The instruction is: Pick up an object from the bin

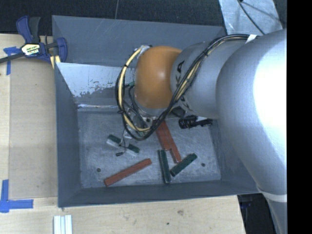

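My gripper (123, 145) reaches down from under the orange wrist cover to the bin floor, left of centre. Its two grey-green fingertips (114, 140) stand apart, so it is open, with only bare floor showing between them. A small dark bit (119, 154) lies just in front of the tips. A long red-brown stick (127, 172) lies slanted on the floor below the gripper. A second red-brown stick (168, 140) lies to its right, partly under the arm's cables.
Two dark green sticks (163, 165) (183, 164) lie crossed in a V at the lower right of the floor. The arm and its cables cover the upper right of the bin. The bin's walls slope in on all sides.
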`<state>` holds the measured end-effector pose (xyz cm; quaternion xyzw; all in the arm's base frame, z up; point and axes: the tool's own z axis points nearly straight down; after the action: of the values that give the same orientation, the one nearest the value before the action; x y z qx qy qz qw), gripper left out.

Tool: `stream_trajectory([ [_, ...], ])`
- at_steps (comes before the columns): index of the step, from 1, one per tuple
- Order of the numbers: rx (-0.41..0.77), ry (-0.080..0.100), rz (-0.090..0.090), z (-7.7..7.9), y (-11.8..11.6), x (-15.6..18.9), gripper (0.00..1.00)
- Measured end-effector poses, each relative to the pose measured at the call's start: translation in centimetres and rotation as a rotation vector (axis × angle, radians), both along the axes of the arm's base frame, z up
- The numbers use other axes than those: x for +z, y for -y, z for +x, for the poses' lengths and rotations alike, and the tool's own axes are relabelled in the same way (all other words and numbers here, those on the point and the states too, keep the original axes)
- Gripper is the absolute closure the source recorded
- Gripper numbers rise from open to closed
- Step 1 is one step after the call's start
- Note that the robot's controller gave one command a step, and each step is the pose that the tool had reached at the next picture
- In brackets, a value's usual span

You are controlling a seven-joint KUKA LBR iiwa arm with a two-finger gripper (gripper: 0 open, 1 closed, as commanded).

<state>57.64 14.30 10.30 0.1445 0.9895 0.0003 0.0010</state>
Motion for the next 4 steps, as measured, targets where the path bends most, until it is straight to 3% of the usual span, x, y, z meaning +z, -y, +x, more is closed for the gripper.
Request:
stream_trajectory([
  [1,0.095,0.0,-0.001,-0.7,-0.3,-3.0,0.0],
  [2,-0.189,0.001,0.001,-2.0,-0.2,-3.2,1.0],
  [4,-0.189,-0.002,0.0,-2.1,-0.1,-2.9,1.0],
])
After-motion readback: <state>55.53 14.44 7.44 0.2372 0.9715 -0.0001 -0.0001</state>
